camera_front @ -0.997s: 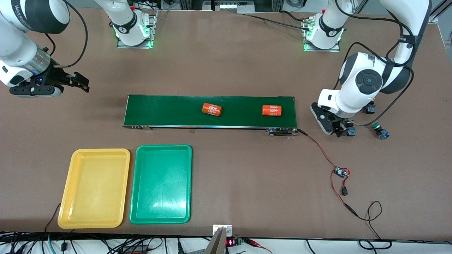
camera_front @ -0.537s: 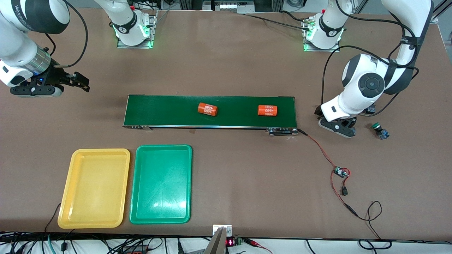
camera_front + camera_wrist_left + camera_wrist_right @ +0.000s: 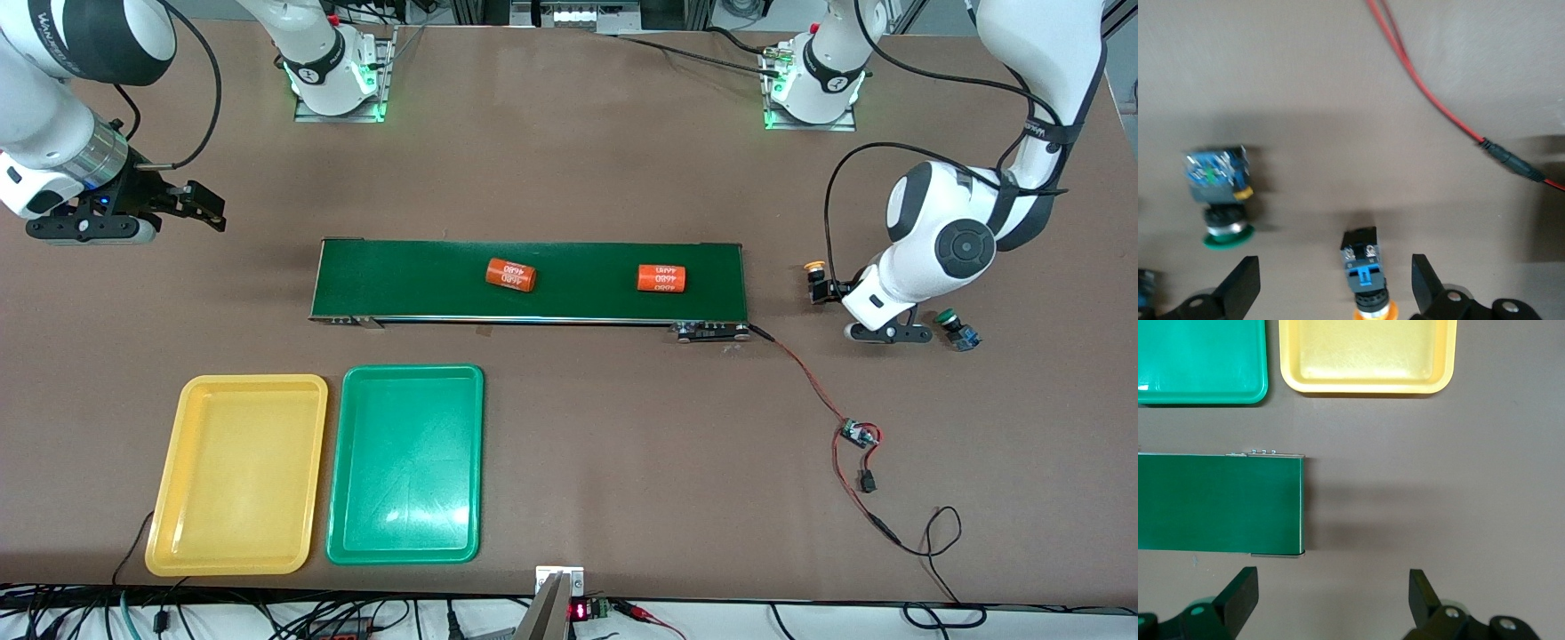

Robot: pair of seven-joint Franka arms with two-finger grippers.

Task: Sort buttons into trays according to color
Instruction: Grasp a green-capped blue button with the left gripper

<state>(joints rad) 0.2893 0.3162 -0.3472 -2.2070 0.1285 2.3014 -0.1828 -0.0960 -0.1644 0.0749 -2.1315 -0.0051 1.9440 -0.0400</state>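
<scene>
On the worktop (image 3: 569, 133), nearest the front camera: yellow tray (image 3: 237, 473) and green tray (image 3: 405, 463), both bare | conveyor belt (image 3: 427, 277): two orange cylinders (image 3: 510, 275) | left hand (image 3: 1336, 293): fingers apart over a yellow-capped button (image 3: 1365, 275); green-capped button (image 3: 1218, 190) beside | right hand (image 3: 1333, 599): waiting, fingers apart, near the belt's end

Two trays (image 3: 237, 471), two orange cylinders (image 3: 510, 276), and three buttons (image 3: 1366, 273) visible: two green-capped, one yellow-orange.
</scene>
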